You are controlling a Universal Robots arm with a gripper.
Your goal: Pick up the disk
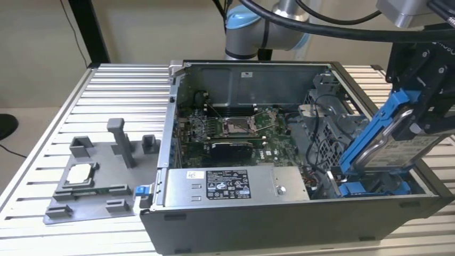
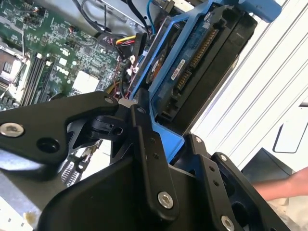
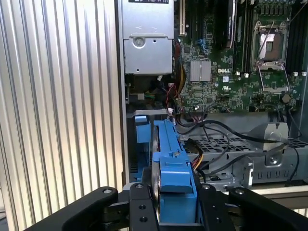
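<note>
Claw (image 3: 177, 204) pinches disk (image 1: 387, 136) by its blue frame, tilted at case's (image 1: 284, 234) 3 o'clock. Risk: lower edge snagging cables (image 3: 226, 132).

Lab: slatted aluminium bench (image 1: 106, 96), robot arm (image 1: 263, 26)

You've got a ribbed aluminium table (image 1: 106, 90) w/ a plain beige wall (image 1: 142, 26) behind, a black upright post (image 1: 89, 29) at the exterior view's left, even indoor light.
</note>
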